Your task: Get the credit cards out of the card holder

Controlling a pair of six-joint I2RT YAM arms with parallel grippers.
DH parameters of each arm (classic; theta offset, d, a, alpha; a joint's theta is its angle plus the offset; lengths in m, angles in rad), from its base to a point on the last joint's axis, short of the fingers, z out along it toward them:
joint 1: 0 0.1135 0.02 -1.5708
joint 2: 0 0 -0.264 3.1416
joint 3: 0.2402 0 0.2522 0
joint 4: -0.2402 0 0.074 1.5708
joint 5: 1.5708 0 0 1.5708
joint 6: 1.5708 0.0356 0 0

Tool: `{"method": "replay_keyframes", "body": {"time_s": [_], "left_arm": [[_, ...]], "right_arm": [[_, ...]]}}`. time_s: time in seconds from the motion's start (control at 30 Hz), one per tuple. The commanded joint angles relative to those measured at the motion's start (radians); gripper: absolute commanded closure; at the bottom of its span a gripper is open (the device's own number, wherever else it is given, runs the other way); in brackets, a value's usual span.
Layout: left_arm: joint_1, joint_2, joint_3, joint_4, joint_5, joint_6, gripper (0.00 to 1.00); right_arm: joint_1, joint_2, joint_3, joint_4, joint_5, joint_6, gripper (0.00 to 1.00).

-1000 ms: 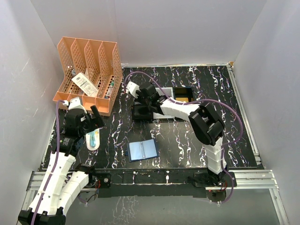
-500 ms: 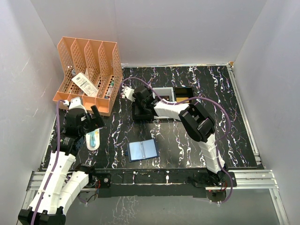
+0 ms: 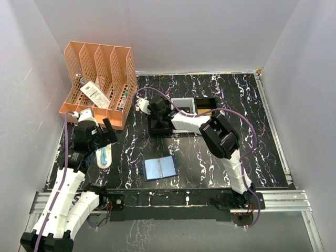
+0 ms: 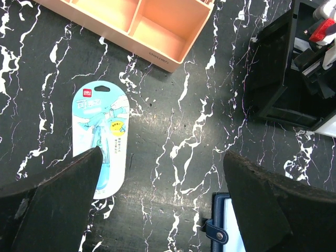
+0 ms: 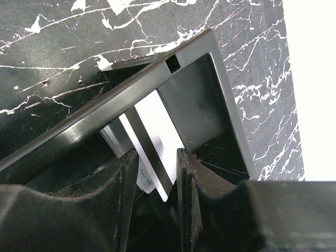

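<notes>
While your right gripper (image 5: pixel 156 163) sat inside the black tray (image 5: pixel 131 100), its jaws stood narrowly apart around a white credit card (image 5: pixel 144 128), grip impossible to tell | card holder (image 3: pixel 160 168) lay open, well apart from that tray, toward the arm bases | left gripper (image 4: pixel 163 155) hovered left of the tray, jaws wide.
</notes>
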Motion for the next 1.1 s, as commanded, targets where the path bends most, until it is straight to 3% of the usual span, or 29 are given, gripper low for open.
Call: {"method": "replay_keyframes", "body": {"time_s": [0.0,0.37,0.63,0.9,1.0,1.07], "left_arm": [[0.005,0.006,-0.003,-0.002,0.014,0.014,0.01],[0.004,0.017,-0.005,0.005,0.033,0.020,0.01],[0.005,0.016,-0.009,0.010,0.053,0.024,0.01],[0.005,0.013,-0.011,0.019,0.083,0.031,0.01],[0.004,0.012,-0.020,0.043,0.153,0.042,0.01],[0.004,0.016,-0.023,0.060,0.218,0.048,0.01]], "right_arm": [[0.004,-0.016,0.034,0.011,-0.019,0.005,0.65],[0.004,-0.053,0.034,-0.044,-0.081,0.026,0.49],[0.003,-0.189,-0.013,0.013,-0.165,0.159,0.41],[0.002,-0.502,-0.287,0.200,-0.143,0.496,0.26],[0.001,-0.611,-0.379,0.159,-0.087,0.739,0.14],[-0.006,-0.666,-0.420,0.070,-0.088,0.912,0.14]]}}
